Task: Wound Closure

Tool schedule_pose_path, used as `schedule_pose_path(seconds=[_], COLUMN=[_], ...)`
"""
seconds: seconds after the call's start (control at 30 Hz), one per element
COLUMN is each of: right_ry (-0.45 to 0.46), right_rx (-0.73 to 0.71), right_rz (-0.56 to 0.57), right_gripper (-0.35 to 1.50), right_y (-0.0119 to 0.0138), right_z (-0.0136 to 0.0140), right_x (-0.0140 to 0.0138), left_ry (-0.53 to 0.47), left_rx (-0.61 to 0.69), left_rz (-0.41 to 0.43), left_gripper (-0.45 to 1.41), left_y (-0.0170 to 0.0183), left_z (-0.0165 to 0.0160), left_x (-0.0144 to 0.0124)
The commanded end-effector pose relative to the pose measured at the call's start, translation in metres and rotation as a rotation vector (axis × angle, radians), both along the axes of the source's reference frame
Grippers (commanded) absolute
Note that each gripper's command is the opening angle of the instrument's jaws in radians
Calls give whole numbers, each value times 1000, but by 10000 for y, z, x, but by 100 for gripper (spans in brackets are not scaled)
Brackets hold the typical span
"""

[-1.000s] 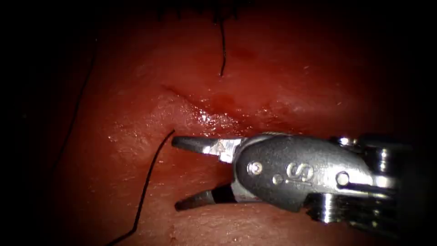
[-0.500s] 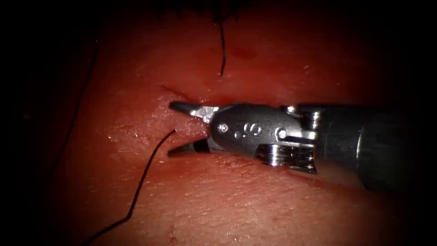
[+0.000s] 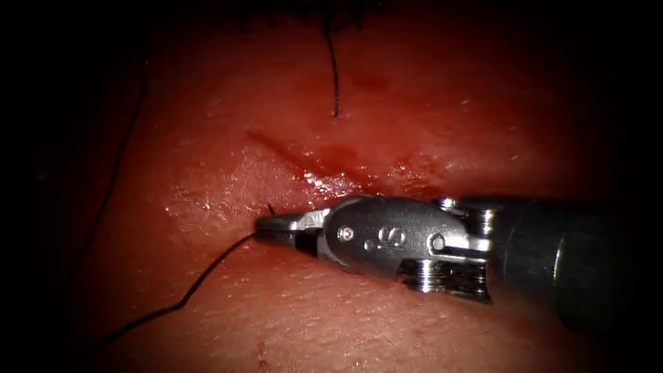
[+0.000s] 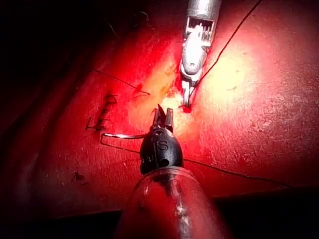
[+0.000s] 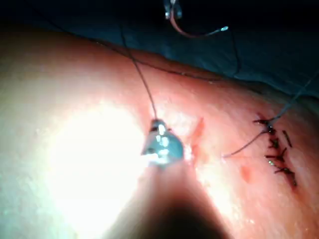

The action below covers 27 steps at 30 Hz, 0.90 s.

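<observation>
Clamped together on the thread (image 3: 207,280), the right tool (image 3: 276,226) is laid against the tissue (image 3: 387,331) just below the cut (image 3: 324,162). The needle (image 4: 124,135) is held at its end by the left tool (image 4: 162,117), clear of the tissue, beside the stitches (image 4: 102,115).

Carrying surface: tissue (image 3: 414,103), moist, glistening near frame centre.
- Cut (image 3: 290,155): slants from left of centre down toward centre; edges close together.
- Red fluid (image 3: 338,155): pooled along the cut.
- Thread (image 3: 193,293): dark strand lying on the surface, from centre-left down to the lower left.
- Thread going into the tissue: upper centre, running down from the top edge.
- Stitches (image 5: 276,149): row of dark knots with short tails on the surface, well apart from the cut.
</observation>
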<state>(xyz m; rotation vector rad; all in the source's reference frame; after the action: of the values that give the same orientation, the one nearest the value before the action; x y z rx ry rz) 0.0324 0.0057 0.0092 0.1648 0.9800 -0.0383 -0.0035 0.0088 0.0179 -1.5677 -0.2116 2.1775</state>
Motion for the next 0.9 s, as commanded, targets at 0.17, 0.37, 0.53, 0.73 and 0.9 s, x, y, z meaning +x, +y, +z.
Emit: schedule_pose_path(seconds=[0.17,0.37,0.53,0.73,0.9], right_ry=[21,23,18,1,-17], right_rx=[17,40,41,51,69], right_rz=[-21,-18,-26,-59,-83], right_gripper=[-35,-35,-35,-35,-35], right_y=[-26,-28,-31,-41,-52], right_z=[-35,-64,-65,-73,-85], right_x=[14,19,19,18,23], left_ry=[-4,-4,-1,-1,-1], left_rx=[0,0,0,0,0], left_rz=[3,3,5,5,5], left_gripper=[-45,-45,-45,-45,-45], left_y=[-2,-2,-2,-2,-2], left_z=[7,7,7,7,7], left_x=[-8,-8,-8,-8,-8])
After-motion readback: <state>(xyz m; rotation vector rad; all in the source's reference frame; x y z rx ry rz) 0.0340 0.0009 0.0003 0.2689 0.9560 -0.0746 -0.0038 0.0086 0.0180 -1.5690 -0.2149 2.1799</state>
